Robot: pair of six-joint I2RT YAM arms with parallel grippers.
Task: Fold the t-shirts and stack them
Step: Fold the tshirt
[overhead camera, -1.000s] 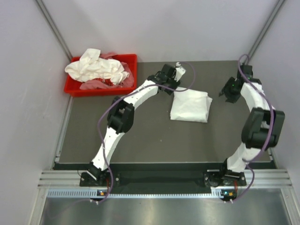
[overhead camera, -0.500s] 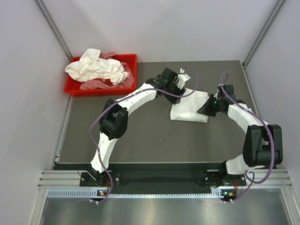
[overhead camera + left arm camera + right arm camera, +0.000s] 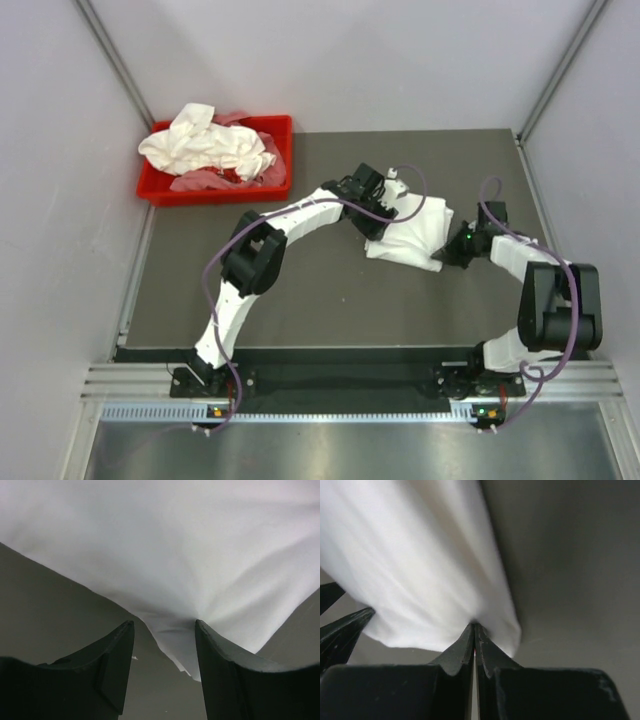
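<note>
From above, right gripper (image 3: 448, 252) has swung in from the right and nipped the right edge of the folded t-shirt (image 3: 412, 236) on the table (image 3: 300, 290). Left gripper (image 3: 383, 215) has dropped onto its left corner, so probably a reposition or next fold.
Left wrist: jaws apart, shirt corner between them.
Right wrist: jaws together, clamped on shirt edge.

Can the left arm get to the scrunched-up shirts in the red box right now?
Probably yes. The left pincer is open around the folded t-shirt's edge, so it is free to go. Nothing stands between it and the crumpled shirts in the red box, though it looks like a stretch.
</note>
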